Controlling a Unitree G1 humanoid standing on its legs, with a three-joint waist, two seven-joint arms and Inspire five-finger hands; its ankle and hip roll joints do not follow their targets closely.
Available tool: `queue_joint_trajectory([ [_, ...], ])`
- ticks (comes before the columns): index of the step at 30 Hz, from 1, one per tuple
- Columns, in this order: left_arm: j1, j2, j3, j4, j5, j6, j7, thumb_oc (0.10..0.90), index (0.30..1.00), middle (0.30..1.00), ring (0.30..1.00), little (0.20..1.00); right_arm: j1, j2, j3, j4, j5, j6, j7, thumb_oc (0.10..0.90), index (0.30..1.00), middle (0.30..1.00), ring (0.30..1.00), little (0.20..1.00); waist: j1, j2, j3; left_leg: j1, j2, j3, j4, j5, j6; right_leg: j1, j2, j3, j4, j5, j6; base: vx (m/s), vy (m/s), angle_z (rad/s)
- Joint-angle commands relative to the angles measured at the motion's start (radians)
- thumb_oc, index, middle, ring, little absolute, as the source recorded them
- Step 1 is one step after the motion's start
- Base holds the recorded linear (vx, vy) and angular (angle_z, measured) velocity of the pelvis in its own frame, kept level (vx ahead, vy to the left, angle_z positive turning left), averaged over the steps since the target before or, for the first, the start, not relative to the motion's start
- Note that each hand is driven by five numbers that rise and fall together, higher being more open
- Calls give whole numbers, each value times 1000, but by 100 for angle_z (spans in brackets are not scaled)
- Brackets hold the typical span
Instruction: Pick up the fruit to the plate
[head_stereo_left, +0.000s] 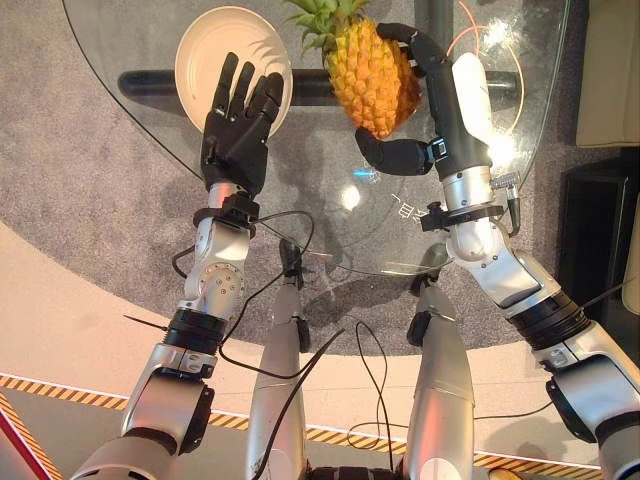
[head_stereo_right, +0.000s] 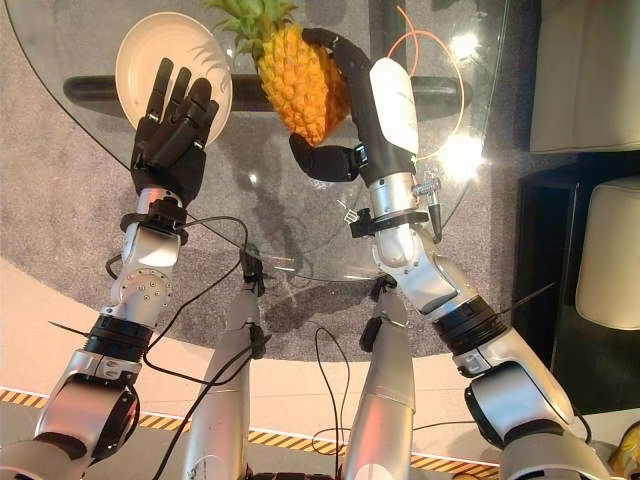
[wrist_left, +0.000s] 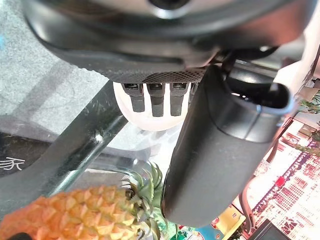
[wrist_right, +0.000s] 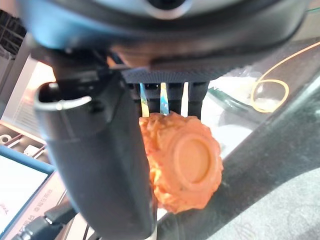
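The pineapple (head_stereo_left: 372, 82) is held above the round glass table (head_stereo_left: 480, 215), just to the right of the white plate (head_stereo_left: 205, 50) and apart from it; the right hand (head_stereo_left: 425, 110) is wrapped round the fruit, its fingers (head_stereo_left: 405, 40) curled over the far side and its thumb pressed in under the lower end. The pineapple's green crown is cut off by the upper edge in both eye views, and the side facing the palm is hidden. In the right wrist view the fruit's round base (wrist_right: 192, 160) faces the camera, with the fingers mostly hidden behind it. The left hand (head_stereo_left: 238, 125) hovers over the near right part of the plate with its fingers straight and slightly spread, holding nothing, and covers that part of the rim; whether it touches the plate cannot be told. A thin orange loop of cord (head_stereo_left: 500, 60) lies on the table to the right of the pineapple, partly hidden by the right hand's white cover. Pale characters are printed on the glass (head_stereo_left: 408, 212) nearer than the pineapple, too faint to read.
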Motion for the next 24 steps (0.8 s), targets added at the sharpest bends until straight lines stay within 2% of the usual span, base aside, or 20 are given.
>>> queue_joint_trajectory([
  [1,-96,14,-16,-124,-6,-44,-60,800,900,900,900,900,-137,-30,-11,-246,-40,-162,-21,100,300,300,300,200,0,-5,-21,-2,26,5,52,-44,-36,68,-9,-9,-115,64,59,0,0,0],
  [16,-103,5,-39,-161,-50,-3,-51,800,900,900,900,900,-176,-31,36,-302,-28,-163,34,100,300,300,300,200,4,-9,-21,-6,22,4,50,-43,-33,72,-9,-16,-123,67,59,0,0,0],
  [24,-108,3,-50,-174,-87,-16,-63,800,900,900,900,900,-201,-32,65,-323,-21,-151,63,100,300,300,300,200,7,-9,-21,-6,21,3,49,-42,-32,76,-9,-19,-127,67,57,0,0,0],
])
